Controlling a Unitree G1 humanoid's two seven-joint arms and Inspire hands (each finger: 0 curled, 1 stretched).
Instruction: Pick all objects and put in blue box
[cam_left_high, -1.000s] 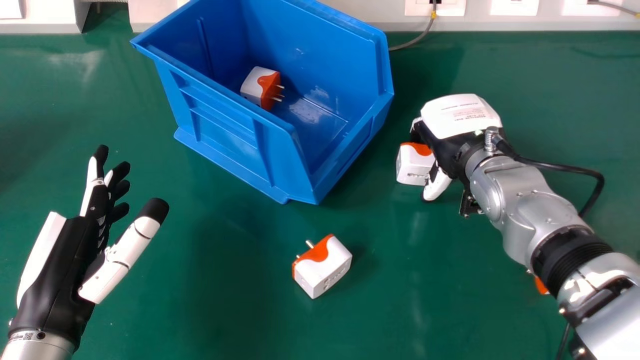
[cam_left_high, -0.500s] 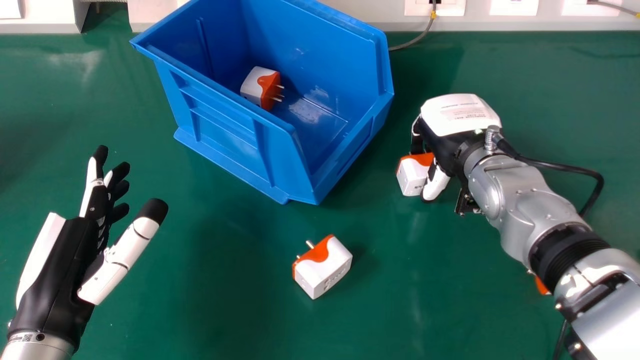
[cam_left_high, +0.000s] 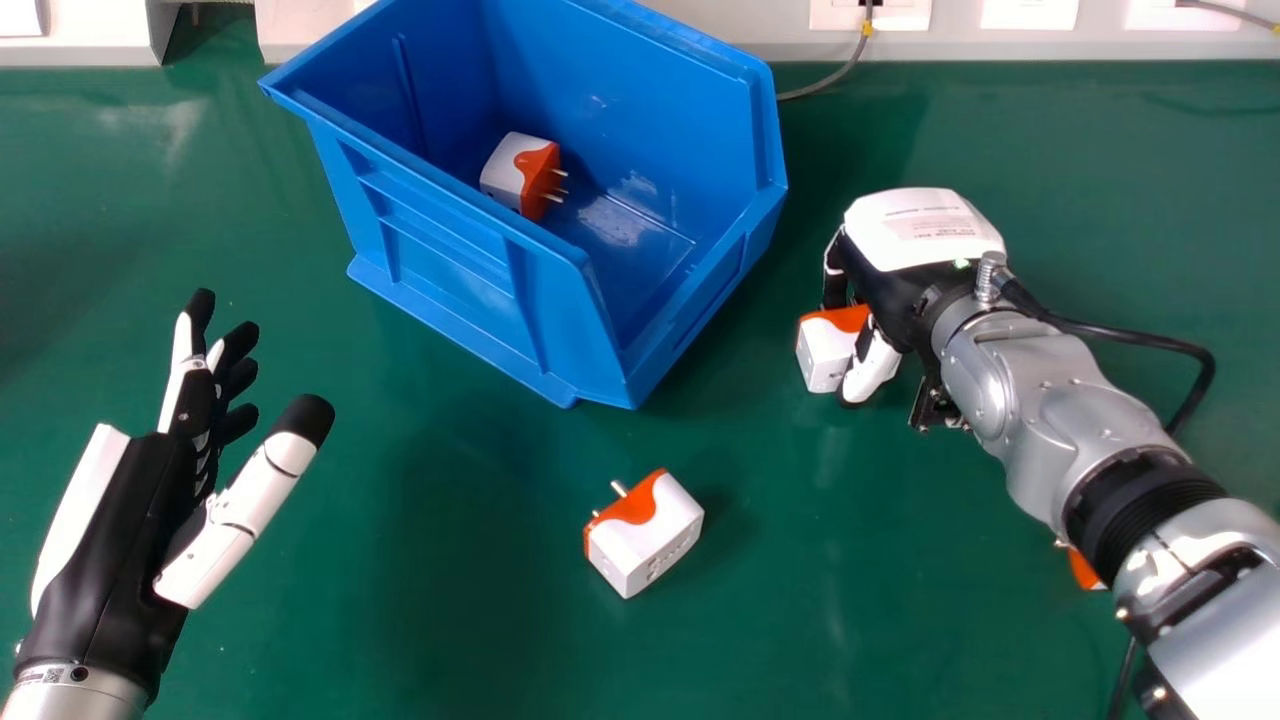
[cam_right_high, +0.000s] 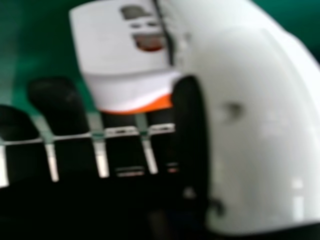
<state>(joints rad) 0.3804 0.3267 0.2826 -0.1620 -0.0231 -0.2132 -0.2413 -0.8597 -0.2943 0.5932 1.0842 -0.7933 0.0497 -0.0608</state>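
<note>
Adapter (cam_left_high: 824, 355), white and orange, between the thumb and fingers of the right hand (cam_left_high: 890, 290), to the right of the blue box (cam_left_high: 450, 265) and outside it. Fingers partly bent around it, thumb against or very near its side; firmness of hold impossible to tell. On the back of that hand, a white label (cam_left_high: 935, 225) with rows of fine print, too small to read; at the left wrist, a smaller printed label (cam_left_high: 45, 673) with a square code.

Compared with one second ago, adapter turned and shifted slightly toward the robot, with fingers now farther down beside it.

In the right hand view, socket openings on the white face. In the head view, second adapter (cam_left_high: 645, 540) on the green table (cam_left_high: 400, 600), prongs toward the box; third adapter (cam_left_high: 510, 170) inside the box; orange-and-white piece (cam_left_high: 1083, 570) partly under the right forearm. Left hand (cam_left_high: 130, 530) at lower left, fingers extended, thumb spread wide, holding nothing.
</note>
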